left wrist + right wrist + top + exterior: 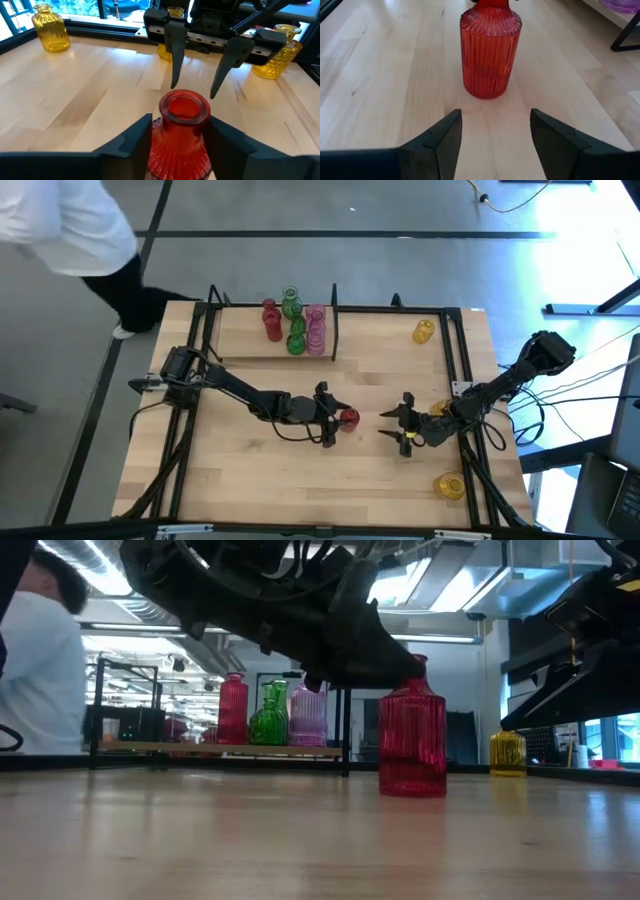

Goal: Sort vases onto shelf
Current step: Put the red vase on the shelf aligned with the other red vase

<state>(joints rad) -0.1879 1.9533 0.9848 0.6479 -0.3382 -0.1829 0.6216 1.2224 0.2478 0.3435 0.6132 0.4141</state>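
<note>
One red vase (181,131) stands upright, neck up, between left gripper's (181,145) spread jaws

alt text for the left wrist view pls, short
A red ribbed vase stands upright on the wooden table between the left gripper's jaws. Facing it is the right gripper, jaws open, with three yellow vases behind.

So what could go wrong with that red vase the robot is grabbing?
The left gripper has its fingers around only the narrow neck of the red vase, so it might slip or tip when lifted. The right gripper waits open close by, facing the vase, so a swing could bump it. The shelf already holds a tight bunch of vases, so setting this one down could knock one over.
</note>
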